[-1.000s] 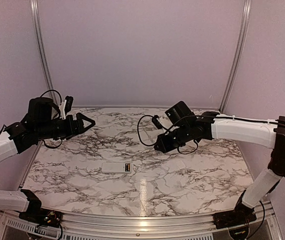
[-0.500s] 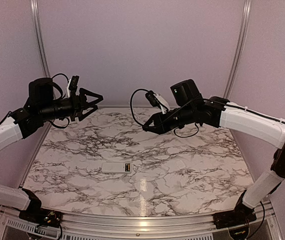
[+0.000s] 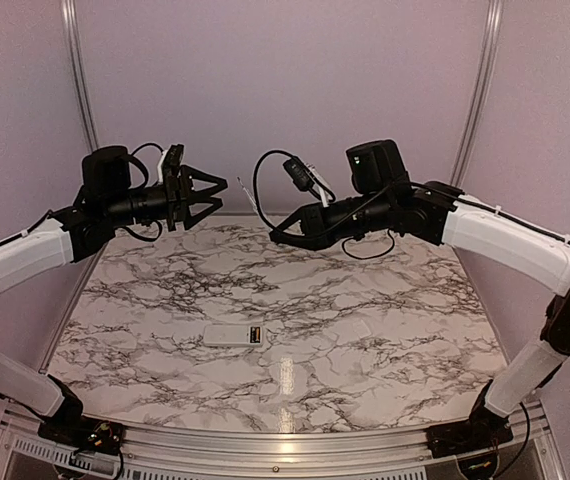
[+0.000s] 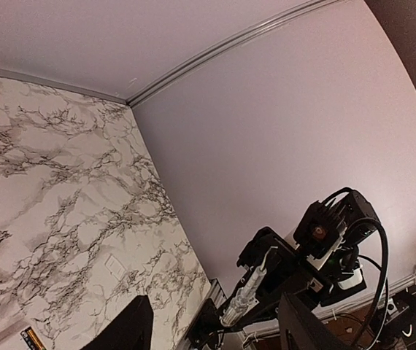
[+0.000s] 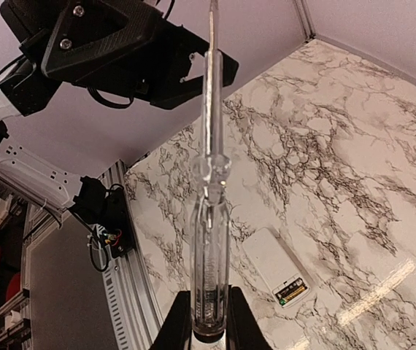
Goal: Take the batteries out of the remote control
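Remote (image 3: 233,336) lying near table's (image 3: 385,330) near edge, batteries (image 3: 255,335) showing | right gripper (image 5: 209,321) clamping screwdriver (image 5: 210,219) (aloft) | left gripper (image 3: 213,197) gaping, empty | probably best: levering gently under one battery's end, left bracing remote

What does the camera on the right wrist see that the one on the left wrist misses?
Right wrist only: the open left tool seen from outside, and the whole white remote control with its battery recess uncovered. Left wrist only: the right arm against the wall, and a small flat white plate lying on the marble table. Both: that table, and a clear-handled screwdriver clamped in the right tool; a gold sliver at the left view's bottom edge may be a battery.
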Motion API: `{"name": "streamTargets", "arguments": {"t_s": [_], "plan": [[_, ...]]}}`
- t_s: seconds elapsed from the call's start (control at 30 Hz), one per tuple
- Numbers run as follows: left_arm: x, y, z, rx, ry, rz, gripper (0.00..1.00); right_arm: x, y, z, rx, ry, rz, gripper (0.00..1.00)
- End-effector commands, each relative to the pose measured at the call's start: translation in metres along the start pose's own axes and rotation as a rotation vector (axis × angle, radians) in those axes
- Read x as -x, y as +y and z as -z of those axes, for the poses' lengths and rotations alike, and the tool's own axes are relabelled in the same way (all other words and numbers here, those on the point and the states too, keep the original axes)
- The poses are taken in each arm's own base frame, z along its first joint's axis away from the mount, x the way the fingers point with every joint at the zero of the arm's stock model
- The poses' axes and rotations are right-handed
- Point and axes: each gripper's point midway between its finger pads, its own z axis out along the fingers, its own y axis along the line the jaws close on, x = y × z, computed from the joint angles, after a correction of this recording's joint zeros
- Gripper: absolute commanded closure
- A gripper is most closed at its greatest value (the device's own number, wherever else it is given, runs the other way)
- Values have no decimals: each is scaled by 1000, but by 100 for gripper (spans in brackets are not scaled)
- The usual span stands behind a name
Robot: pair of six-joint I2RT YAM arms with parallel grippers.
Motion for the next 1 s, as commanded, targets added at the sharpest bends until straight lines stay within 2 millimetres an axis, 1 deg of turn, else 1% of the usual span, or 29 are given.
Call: {"name": "streamTargets", "arguments": {"t_s": [0.0,0.2,0.37,0.67,0.77,0.83,0.97], "plan": [[2,-19,-8,-84,18,-26,40,18,16,0,61,-32,16,100],[-5,-27,-16,-145,46,-38,44,14,14,-7,72,-2,-5,100],[-9,-27,-23,-157,58,-32,50,13,14,-9,81,5,-9,100],[-16,-24,-35,-163,83,-20,72,12,16,-12,101,19,-9,100],[-15,-25,-35,-163,77,-22,77,13,17,-13,110,23,-6,100],[-15,-25,-35,-163,75,-25,83,13,17,-14,114,28,-5,100],[-16,-24,-35,-161,79,-24,99,14,17,-16,116,31,-5,100]]}}
